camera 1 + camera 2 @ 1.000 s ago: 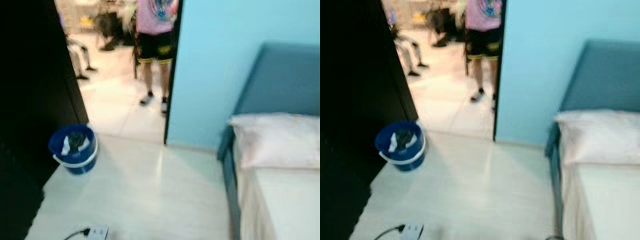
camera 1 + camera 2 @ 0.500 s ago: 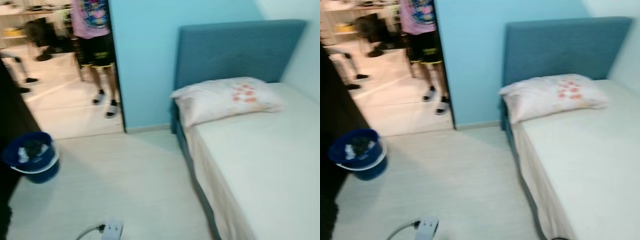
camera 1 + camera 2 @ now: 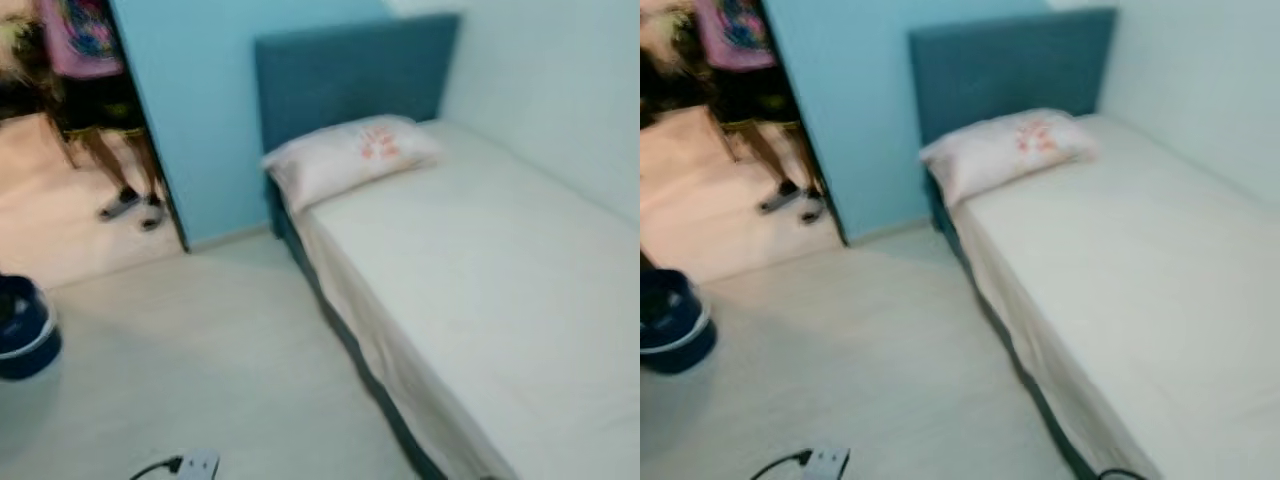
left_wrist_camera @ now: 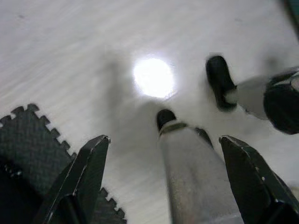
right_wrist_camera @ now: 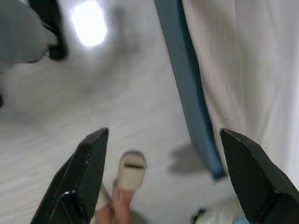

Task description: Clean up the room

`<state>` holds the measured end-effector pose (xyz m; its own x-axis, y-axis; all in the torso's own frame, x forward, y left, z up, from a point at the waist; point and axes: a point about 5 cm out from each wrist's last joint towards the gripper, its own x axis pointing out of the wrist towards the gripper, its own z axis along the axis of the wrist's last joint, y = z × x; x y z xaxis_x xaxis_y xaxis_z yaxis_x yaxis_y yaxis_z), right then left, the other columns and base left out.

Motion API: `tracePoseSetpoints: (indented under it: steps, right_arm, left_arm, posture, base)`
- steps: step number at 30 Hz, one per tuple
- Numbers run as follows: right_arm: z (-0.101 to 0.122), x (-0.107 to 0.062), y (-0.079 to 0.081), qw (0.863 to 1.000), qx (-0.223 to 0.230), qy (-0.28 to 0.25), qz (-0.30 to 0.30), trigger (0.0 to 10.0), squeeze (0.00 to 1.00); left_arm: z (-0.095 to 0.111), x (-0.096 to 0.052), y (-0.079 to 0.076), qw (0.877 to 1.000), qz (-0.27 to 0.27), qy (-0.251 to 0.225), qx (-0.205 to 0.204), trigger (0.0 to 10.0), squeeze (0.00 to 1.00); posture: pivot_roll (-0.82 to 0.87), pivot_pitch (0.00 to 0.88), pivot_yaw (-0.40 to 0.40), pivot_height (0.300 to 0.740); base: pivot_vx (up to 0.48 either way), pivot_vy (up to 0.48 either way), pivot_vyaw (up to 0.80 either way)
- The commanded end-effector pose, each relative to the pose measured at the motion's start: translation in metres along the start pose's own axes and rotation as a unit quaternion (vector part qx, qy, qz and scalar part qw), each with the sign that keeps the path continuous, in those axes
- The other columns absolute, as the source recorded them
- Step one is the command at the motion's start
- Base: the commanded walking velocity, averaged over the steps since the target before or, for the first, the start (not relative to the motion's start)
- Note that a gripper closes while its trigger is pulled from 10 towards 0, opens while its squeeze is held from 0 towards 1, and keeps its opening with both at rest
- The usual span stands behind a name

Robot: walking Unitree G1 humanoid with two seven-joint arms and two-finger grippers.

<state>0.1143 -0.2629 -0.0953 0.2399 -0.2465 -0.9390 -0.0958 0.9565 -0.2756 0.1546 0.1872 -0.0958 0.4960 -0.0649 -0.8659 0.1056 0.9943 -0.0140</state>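
Head views motion-blurred: person cropped above the torso, bucket (blue) cut by left edge.

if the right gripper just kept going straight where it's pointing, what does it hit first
Probably the pale floor: the open right gripper points down at it, empty. A person's slippered foot lies near that line and the bed's blue base to one side; depth is unclear.
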Motion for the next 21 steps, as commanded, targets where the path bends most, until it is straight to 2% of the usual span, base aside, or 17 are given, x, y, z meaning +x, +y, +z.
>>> tracePoseSetpoints:
  steps: [1, 5, 8, 15, 20, 21]
  right_arm:
    - [-0.006, 0.0, 0.005, 1.0, -0.005, 0.008, 0.005, 10.0, 0.0]
    - [0.001, 0.0, 0.004, 1.0, 0.01, -0.009, 0.002, 10.0, 0.0]
    - [0.009, 0.0, 0.006, 1.0, 0.013, -0.022, 0.005, 10.0, 0.0]
    - [0.016, 0.0, 0.005, 0.999, 0.034, -0.032, -0.004, 10.0, 0.0]
    - [0.028, -0.002, -0.006, 0.993, 0.095, -0.063, -0.031, 10.0, 0.0]
    - [0.028, -0.002, -0.006, 0.993, 0.095, -0.063, -0.031, 10.0, 0.0]
  left_arm:
    - [-0.005, -0.003, 0.01, 1.0, 0.01, 0.007, -0.002, 10.0, 0.0]
    - [-0.004, -0.002, 0.009, 1.0, 0.01, 0.002, 0.0, 10.0, 0.0]
    - [0.003, 0.001, -0.001, 1.0, 0.004, -0.003, 0.004, 10.0, 0.0]
    - [0.011, 0.003, -0.009, 1.0, -0.002, -0.011, 0.005, 10.0, 0.0]
    - [0.013, 0.003, -0.007, 1.0, -0.005, -0.015, 0.006, 10.0, 0.0]
    - [0.013, 0.003, -0.007, 1.0, -0.005, -0.015, 0.006, 10.0, 0.0]
  posture:
    - [-0.07, 0.037, 0.034, 0.74]
    - [-0.08, 0.033, 0.035, 0.74]
    - [-0.08, 0.03, 0.035, 0.74]
    - [-0.08, 0.027, 0.037, 0.74]
    - [-0.08, 0.029, 0.038, 0.74]
    - [-0.08, 0.029, 0.038, 0.74]
  base:
    - [0.0, 0.0, -0.74]
    - [0.0, 0.0, -0.19]
    - [0.0, 0.0, 0.0]
    - [0.0, 0.0, -0.78]
    - [0.0, 0.0, -0.78]
    - [0.0, 0.0, -0.77]
